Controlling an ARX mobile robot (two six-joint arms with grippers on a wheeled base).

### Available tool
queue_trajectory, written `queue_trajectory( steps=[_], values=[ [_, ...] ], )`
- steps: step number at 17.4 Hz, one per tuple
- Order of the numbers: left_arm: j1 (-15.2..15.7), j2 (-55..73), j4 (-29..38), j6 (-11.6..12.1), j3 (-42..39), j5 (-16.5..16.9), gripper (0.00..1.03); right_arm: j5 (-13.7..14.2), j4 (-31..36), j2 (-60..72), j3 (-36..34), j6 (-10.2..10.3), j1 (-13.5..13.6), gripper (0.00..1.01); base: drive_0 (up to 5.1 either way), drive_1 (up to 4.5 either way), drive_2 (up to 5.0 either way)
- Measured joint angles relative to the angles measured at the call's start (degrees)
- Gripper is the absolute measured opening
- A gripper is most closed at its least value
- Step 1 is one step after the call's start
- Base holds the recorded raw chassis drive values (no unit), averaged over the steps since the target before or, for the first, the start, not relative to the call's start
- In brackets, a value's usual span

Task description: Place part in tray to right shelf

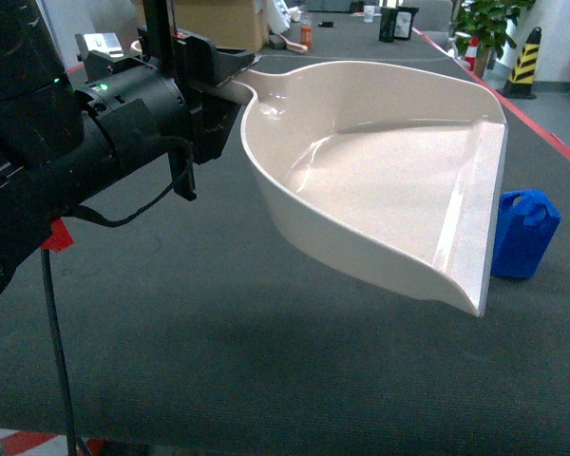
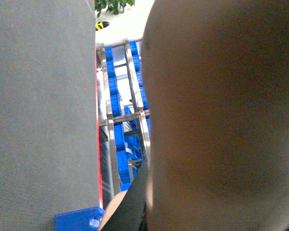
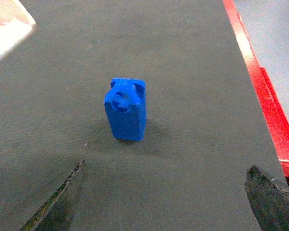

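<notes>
Part point(image 3: 126, 109) upright, ahead of spread right tool point(image 3: 166, 195)

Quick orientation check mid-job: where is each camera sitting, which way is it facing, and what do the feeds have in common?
Head: rides on the robot, slanting down at the grey table; left hand holds the tray by its handle, the part beside its lip.
Left wrist: pressed close to the tray; past it a steel rack and a corner of the part.
Right wrist: looks down at the standing part; open right hand fingertips frame it.
Shared: all three show the part and tray.
</notes>
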Motion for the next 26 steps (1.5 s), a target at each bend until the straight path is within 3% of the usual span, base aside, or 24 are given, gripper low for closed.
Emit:
queue_trajectory(
  steps=[4,8,12,16,21,24,26],
  values=[
    [0.00,0.00,0.02,0.00,0.00,0.00,0.16,-0.76,-0.85,20.65,13.77,-1.75,3.28,0.98,0.0,0.00,0.0],
    [0.00,0.00,0.02,0.02,0.00,-0.04,0.16,-0.46,-3.82,30.82,25.22,-2.14,5.44,0.98,0.0,0.00,0.0],
    [0.00,0.00,0.02,0.02,0.00,0.00,0.16,-1.38,-7.04,37.68,33.44,-1.66,6.69,0.98,0.0,0.00,0.0],
    [0.00,0.00,0.02,0.00,0.00,0.00,0.15,-0.07,-8.20,44.24,39.21,-1.29,7.30,0.95,0.0,0.00,0.0],
    [0.00,0.00,0.02,0.02,0.00,0.00,0.15,0.77,-5.55,46.71,38.99,-0.11,7.21,0.49,0.0,0.00,0.0],
    [0.00,0.00,0.02,0.02,0.00,0.00,0.15,0.55,-5.25,39.60,32.72,0.09,5.38,0.47,0.0,0.00,0.0],
    [0.00,0.00,0.02,0.02,0.00,0.00,0.15,-1.77,-7.19,29.73,27.85,0.33,2.58,0.47,0.0,0.00,0.0]
  ],
)
